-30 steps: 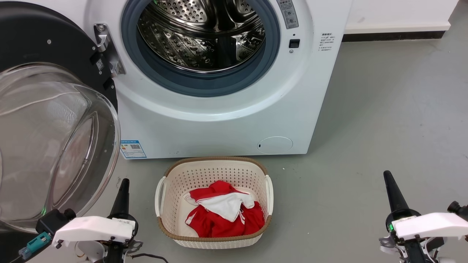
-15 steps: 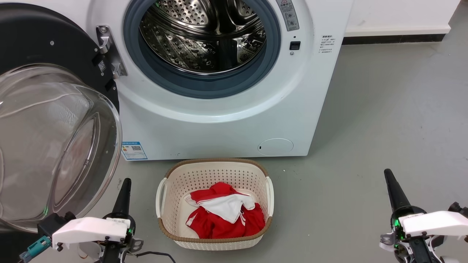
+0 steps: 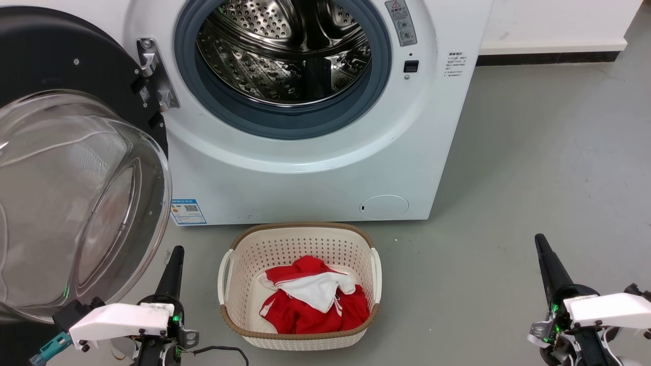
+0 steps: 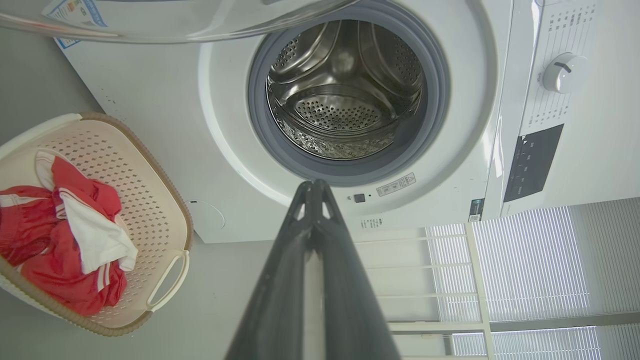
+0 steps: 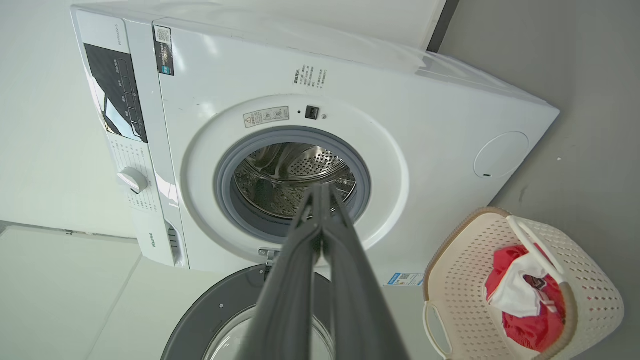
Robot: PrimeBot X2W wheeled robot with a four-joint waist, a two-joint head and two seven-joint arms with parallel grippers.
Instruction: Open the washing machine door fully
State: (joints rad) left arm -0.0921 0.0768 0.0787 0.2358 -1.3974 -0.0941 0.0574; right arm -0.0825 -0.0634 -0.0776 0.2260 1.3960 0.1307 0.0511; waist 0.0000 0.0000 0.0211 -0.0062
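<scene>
Door [image 3: 66,56] open wide, L side cut off.

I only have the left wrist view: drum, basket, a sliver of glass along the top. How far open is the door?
Observer: In the head view the washing machine door stands swung wide on its hinge, well clear of the drum opening.
Operator: Is my left gripper touching it?
Observer: No; the left gripper, jaws shut, points up beside the glass bowl, floor showing between.
Operator: And the right arm?
Observer: The right gripper, jaws shut, sits low on the right over the floor, well apart from the laundry basket.
</scene>
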